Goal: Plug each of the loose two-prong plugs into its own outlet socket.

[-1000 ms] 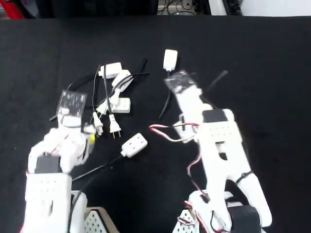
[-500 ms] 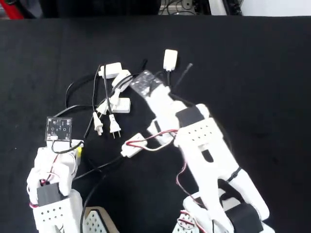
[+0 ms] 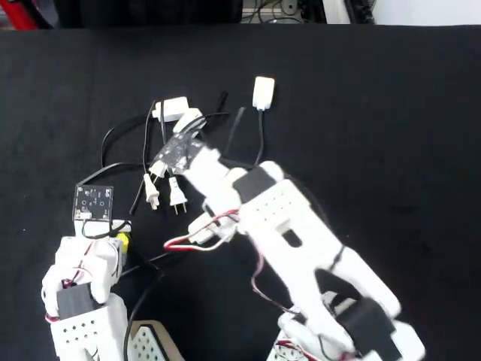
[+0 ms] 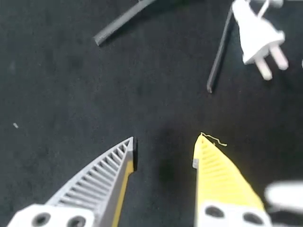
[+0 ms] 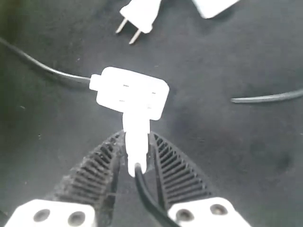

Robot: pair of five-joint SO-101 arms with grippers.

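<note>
Your right wrist view has the right gripper clamped around a white plug, whose front end butts against the side of a white outlet block; you cannot see its prongs. A spare two-prong plug lies beyond the block, apart from it.

From above, the right arm lies across that spot just short of the tangle of cords. Just beside its wrist you see a near plug and a neighbouring plug lying side by side. A lone outlet sits well apart at the far side.

Your left wrist view has the left gripper with its fingers spread and nothing between them, above the black table. A pronged plug lies near it, untouched.

Since a second ago, the right arm has swung left to the near outlet block, short of the cluster. The left arm has drawn back toward its base and has kept its place for the last half second.
</note>
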